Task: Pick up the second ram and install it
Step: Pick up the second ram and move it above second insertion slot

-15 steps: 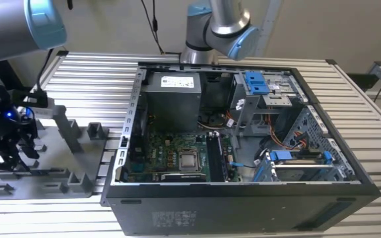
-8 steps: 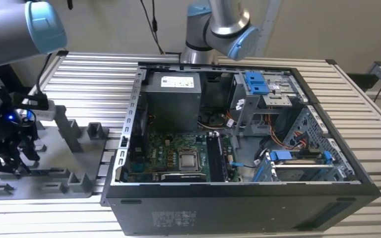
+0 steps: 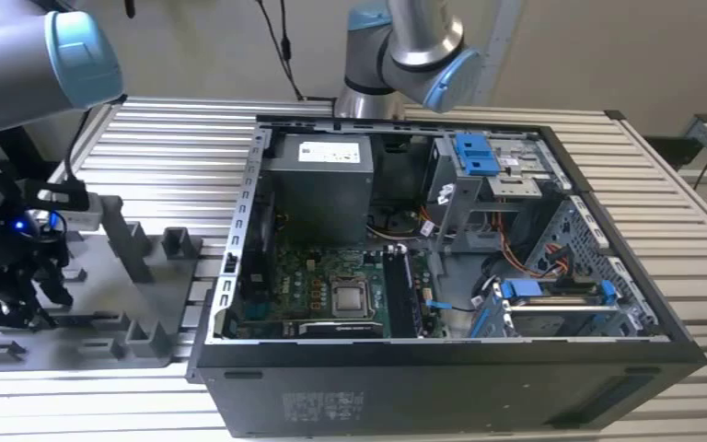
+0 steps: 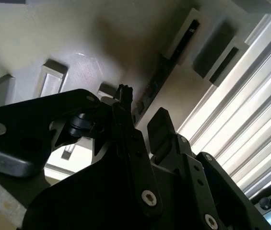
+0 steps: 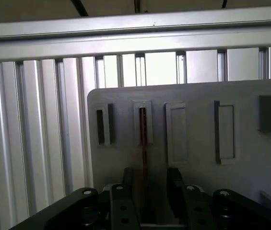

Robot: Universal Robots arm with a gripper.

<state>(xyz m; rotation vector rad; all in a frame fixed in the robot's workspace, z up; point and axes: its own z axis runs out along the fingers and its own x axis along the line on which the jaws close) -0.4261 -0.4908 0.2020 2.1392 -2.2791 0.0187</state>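
Evenly, tool [image 5: 149,176] astride second ram [image 5: 143,132], gaps both sides

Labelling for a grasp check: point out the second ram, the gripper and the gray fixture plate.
second ram [image 5: 143,139]: first wrist view, on its exposed long edge.
gripper [image 5: 150,175]: first wrist view, midway between its open jaws.
gray fixture plate [image 5: 201,139]: first wrist view, bare face between two slots.

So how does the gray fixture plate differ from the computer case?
The fixture plate is light gray; the computer case is black. The plate is low and flat with small blocks; the case is a deep open-topped box. The gripper is over the plate, not the case. Both rest on the slatted table.
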